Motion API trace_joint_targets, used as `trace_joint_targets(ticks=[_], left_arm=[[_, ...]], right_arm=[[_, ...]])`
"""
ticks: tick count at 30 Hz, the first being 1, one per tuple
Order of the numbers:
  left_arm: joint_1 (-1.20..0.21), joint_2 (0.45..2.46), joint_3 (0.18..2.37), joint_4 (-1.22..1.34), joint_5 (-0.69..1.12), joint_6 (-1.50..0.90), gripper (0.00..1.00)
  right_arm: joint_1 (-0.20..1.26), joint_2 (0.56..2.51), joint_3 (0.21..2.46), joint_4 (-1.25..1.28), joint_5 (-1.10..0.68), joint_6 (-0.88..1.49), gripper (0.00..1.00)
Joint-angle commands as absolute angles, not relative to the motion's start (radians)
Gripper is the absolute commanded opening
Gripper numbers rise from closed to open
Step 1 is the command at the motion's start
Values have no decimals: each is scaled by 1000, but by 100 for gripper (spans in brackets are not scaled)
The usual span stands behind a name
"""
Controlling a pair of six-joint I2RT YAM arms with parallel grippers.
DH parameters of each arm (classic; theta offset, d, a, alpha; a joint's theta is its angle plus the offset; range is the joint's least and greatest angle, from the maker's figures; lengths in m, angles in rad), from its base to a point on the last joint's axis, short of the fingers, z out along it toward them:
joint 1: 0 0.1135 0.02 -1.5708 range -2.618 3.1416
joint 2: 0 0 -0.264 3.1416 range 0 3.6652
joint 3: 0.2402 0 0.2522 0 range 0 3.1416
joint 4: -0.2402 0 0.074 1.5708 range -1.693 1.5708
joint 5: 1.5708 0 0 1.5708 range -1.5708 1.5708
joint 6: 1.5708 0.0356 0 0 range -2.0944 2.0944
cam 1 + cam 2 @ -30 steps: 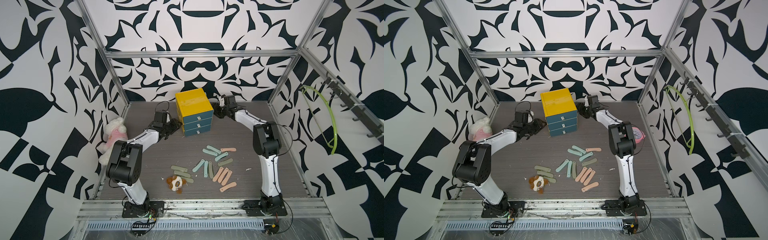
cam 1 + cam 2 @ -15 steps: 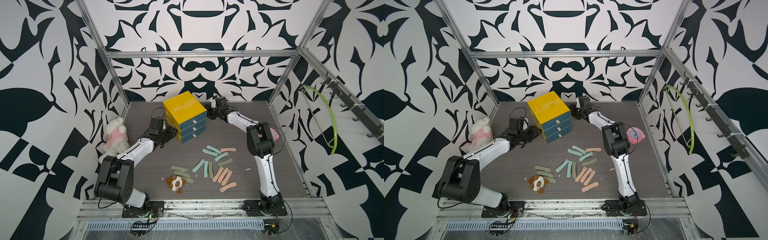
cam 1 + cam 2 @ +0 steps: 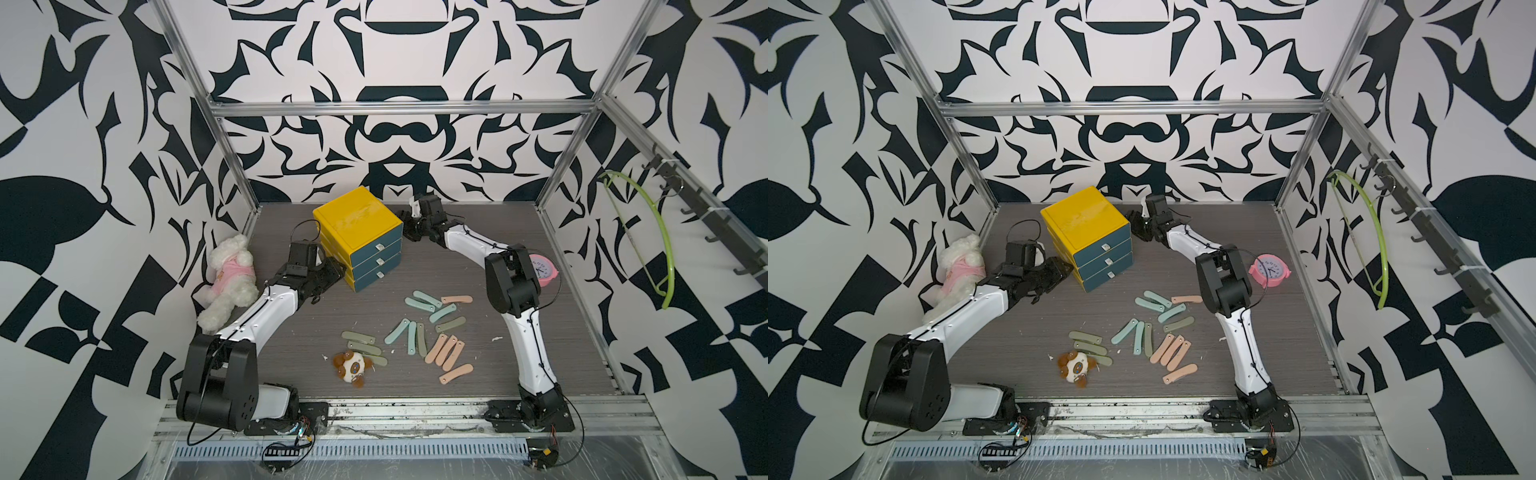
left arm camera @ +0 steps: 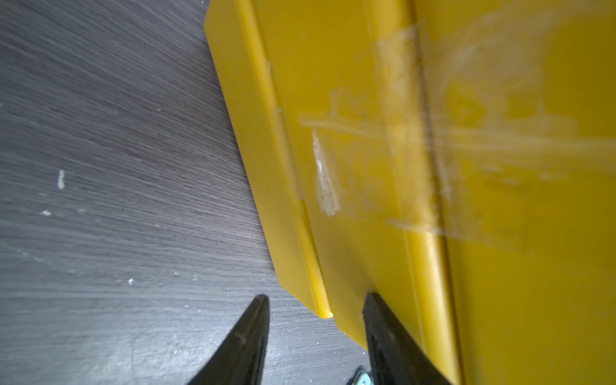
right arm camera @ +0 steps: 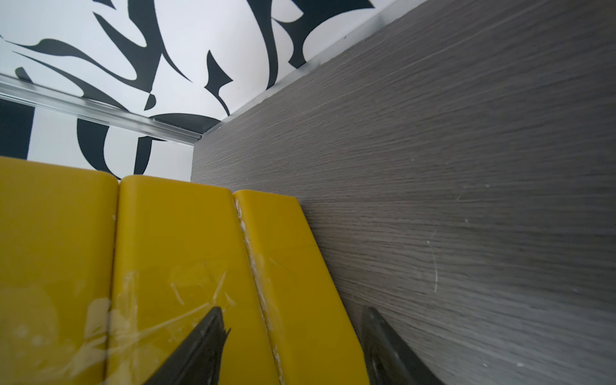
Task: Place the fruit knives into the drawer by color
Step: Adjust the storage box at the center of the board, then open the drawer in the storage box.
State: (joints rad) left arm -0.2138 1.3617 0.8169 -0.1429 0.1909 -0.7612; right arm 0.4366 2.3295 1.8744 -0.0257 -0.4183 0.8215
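**Both sets of fingers flank the cabinet; every knife lies loose on the table**

On the grey table (image 3: 291,357) the yellow drawer cabinet (image 3: 357,224) stands turned, and its three teal drawers (image 3: 379,261) are all shut. The left gripper (image 4: 315,300) sits at the cabinet's near-left corner. Its fingers are parted and clamp nothing, one against the yellow side, one over the table. The right gripper (image 5: 293,310) is at the far-right side, its fingers also apart and empty.

The fruit knives (image 3: 411,337) lie well apart from both, towards the robot's bases. Some have their long axes running roughly front to back. Three of the olive ones lie nearer the left arm, the peach and teal nearer the right. Neither arm is clearly closer.

No brand or label is readable. The pink clock (image 3: 542,270) has a dial too small to read.
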Motion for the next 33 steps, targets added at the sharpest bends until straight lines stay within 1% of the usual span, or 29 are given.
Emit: trace_joint_targets(ticks=[1,6,9,13,16,20,23,24,26,31,32,33], left_arm=[[-206,1336,851,-151,203,-741,52],[-187,1311,863,-181,190,-737,55],[-166,1282,874,-218,188,-735,57],[-152,1157,893,-301,194,-731,59],[-152,1058,884,-327,176,-744,62],[-153,971,896,-306,184,-747,70],[-152,968,915,-251,212,-736,79],[-152,977,921,-235,216,-736,84],[-152,995,929,-196,220,-748,99],[-152,1088,917,-6,282,-797,99],[-153,1116,922,12,294,-802,99],[-152,1140,930,21,294,-807,100]], right_arm=[[415,2200,1889,-11,-373,830,68],[362,2114,1862,-33,-315,834,69],[333,2040,1807,-31,-287,840,68],[299,1900,1667,12,-291,862,68],[300,1784,1545,25,-290,853,68],[347,1651,1379,69,-328,865,68],[419,1592,1310,73,-329,840,66],[450,1580,1292,82,-319,836,66],[503,1563,1243,140,-304,850,66],[613,1583,1168,303,-223,980,63],[628,1595,1162,329,-214,1007,61],[641,1606,1159,343,-200,1040,58]])
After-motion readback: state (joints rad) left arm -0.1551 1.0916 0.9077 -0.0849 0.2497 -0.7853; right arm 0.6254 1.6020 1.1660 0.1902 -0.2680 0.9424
